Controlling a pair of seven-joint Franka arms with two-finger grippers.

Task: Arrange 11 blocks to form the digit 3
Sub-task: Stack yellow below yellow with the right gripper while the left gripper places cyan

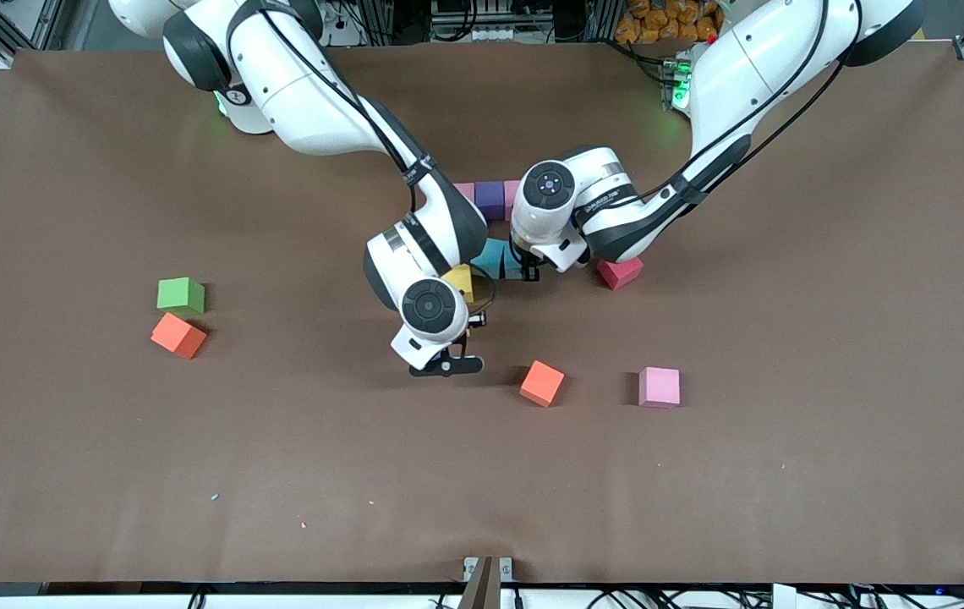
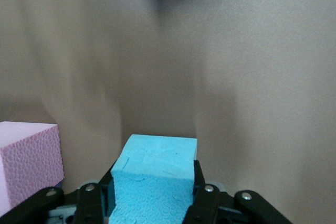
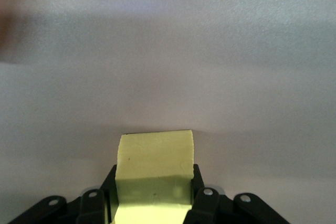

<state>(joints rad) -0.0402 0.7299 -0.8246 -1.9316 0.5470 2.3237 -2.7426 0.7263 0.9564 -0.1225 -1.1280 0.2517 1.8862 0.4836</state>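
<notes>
Blocks crowd the wrists: left gripper (image 2: 152, 203) clamps a sky-blue foam cube (image 2: 155, 174), right gripper (image 3: 152, 200) a yellow foam cube (image 3: 155, 163), so the arms risk colliding or knocking the pink-purple row (image 1: 489, 199).

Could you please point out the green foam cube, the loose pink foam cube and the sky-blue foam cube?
green foam cube (image 1: 181, 295): front view, top face.
loose pink foam cube (image 1: 659, 386): front view, top face.
sky-blue foam cube (image 2: 155, 182): left wrist view, upper face.

The sky-blue block (image 2: 155, 179) and the pink block (image 2: 29, 163) look like matt foam with a fine pebbled grain, and the yellow block (image 3: 155, 174) is matt and smoother. The table (image 1: 110, 474) is covered in dull brown paper-like sheeting, faintly creased. The arms' shells (image 1: 313, 101) are glossy white plastic, and the gripper fingers (image 2: 202, 203) are matt black with small shiny metal screws.
</notes>
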